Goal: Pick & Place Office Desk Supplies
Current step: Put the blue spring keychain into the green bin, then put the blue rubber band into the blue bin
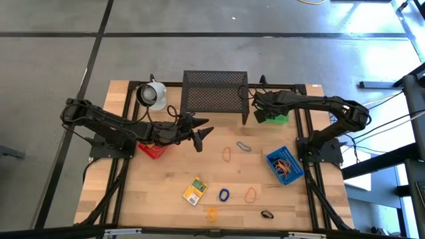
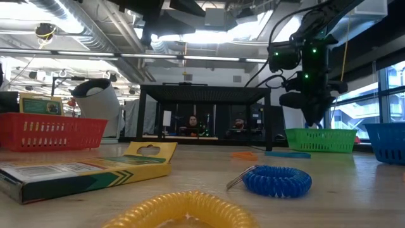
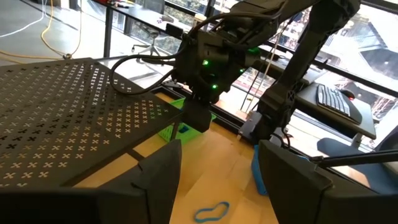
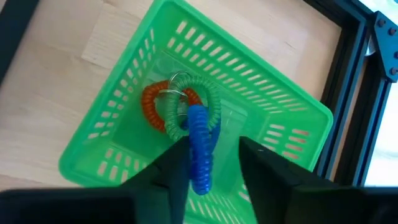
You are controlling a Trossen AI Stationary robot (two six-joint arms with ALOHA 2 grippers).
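Directly over the green bin near the table's far right corner, the right gripper hangs with its fingers parted around a blue coil loop, whether gripping it I cannot tell. Orange and green loops lie in the bin. Toward mid-table, the left gripper waits, fingers spread.

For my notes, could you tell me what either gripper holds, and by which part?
The right gripper, above the green bin, has a blue coil between its fingers; whether gripped or released cannot be told. The left gripper is open, empty.
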